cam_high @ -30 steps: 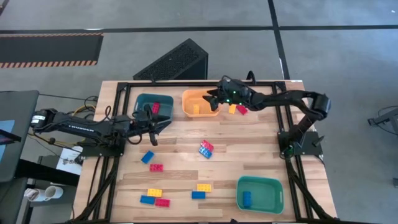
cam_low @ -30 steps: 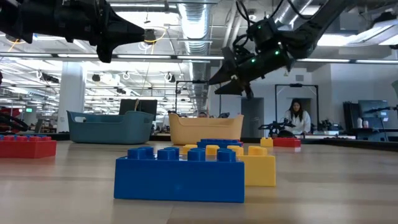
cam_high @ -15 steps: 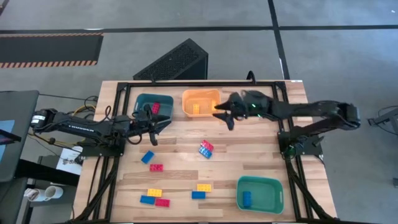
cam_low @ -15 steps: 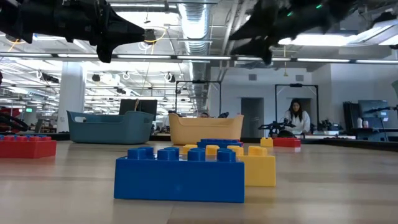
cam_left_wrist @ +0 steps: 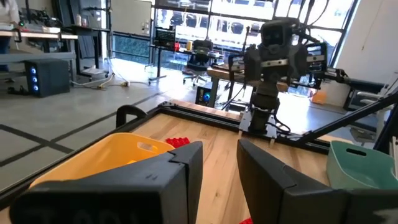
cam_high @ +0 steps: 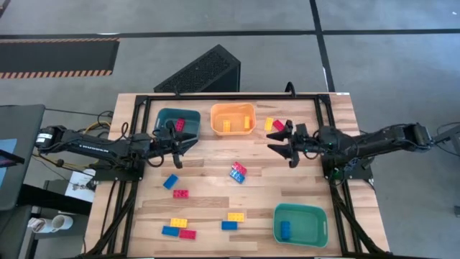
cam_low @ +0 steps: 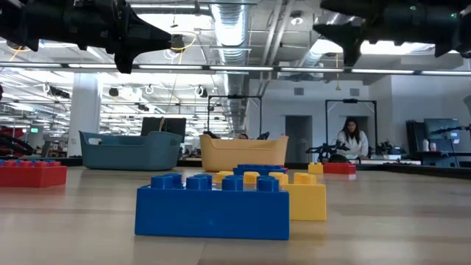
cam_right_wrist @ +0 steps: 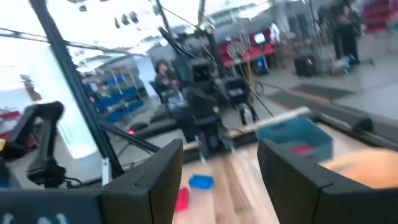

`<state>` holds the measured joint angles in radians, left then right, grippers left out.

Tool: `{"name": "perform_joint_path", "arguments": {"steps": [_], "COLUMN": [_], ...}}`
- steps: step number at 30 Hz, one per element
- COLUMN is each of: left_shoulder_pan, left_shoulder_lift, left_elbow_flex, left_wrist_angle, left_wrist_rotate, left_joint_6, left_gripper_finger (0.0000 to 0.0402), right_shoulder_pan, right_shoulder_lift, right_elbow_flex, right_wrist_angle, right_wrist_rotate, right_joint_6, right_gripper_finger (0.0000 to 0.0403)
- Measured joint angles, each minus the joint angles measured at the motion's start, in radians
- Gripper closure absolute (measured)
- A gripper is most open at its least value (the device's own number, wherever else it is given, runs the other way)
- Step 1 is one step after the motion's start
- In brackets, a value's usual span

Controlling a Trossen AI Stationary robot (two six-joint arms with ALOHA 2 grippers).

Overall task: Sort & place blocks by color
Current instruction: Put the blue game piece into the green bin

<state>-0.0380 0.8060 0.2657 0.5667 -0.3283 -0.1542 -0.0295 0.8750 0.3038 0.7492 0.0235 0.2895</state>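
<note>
From my seat, bare wood lies open between the right gripper [cam_high: 282,143] and the red-and-blue blocks [cam_high: 238,171] at table centre. The orange bin [cam_high: 232,119] and teal bin [cam_high: 177,119] wall off the far edge, with the left gripper [cam_high: 180,144] hanging just before the teal one.

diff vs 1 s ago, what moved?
The right gripper pulled back from over the orange bin toward the right side of the table, jaws open with nothing between them. The yellow and red blocks beside the bin are uncovered again. The left gripper and other blocks stayed put.
</note>
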Motion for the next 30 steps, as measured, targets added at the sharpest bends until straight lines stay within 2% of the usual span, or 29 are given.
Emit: {"name": "perform_joint_path", "arguments": {"steps": [5, 23, 30], "left_shoulder_pan": [0.000, 0.000, 0.000], "left_shoulder_lift": [0.000, 0.000, 0.000], "left_elbow_flex": [0.000, 0.001, 0.001], "left_wrist_angle": [-0.001, 0.007, 0.004], "left_wrist_rotate": [0.000, 0.011, 0.009], "left_joint_6": [-0.001, -0.025, -0.015], "left_gripper_finger": [0.0315, 0.0315, 0.0315], "right_shoulder_pan": [0.040, 0.043, 0.078], "right_shoulder_lift": [0.018, 0.029, 0.029], "right_elbow_flex": [0.001, 0.002, 0.002], "right_wrist_angle": [0.049, 0.040, 0.036], "right_wrist_rotate": [0.001, 0.003, 0.000], "right_joint_6": [-0.128, -0.132, -0.133], "right_gripper_finger": [0.0172, 0.0172, 0.0172]}}
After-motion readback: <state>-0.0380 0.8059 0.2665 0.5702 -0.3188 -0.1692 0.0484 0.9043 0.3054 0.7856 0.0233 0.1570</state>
